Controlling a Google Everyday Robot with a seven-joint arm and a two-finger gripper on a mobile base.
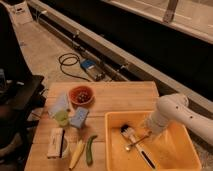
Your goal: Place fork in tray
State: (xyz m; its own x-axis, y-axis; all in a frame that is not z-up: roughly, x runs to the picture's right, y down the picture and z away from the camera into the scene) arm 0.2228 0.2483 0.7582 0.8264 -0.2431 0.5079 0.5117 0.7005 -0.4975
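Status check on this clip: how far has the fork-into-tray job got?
Done: the claw has come down to the tray, where the fork lies beside the brush. In hand: nothing; the claw hangs open inside the tray, just above the fork's end. Left: lowering the open claw and closing it on the fork, as far as this view shows.

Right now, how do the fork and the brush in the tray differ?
The fork is slim and shiny silver; the brush has a white handle with a black strip, and a black-tipped head. The fork is shorter than the brush. Both lie close together in the tray, with the gripper beside the fork.
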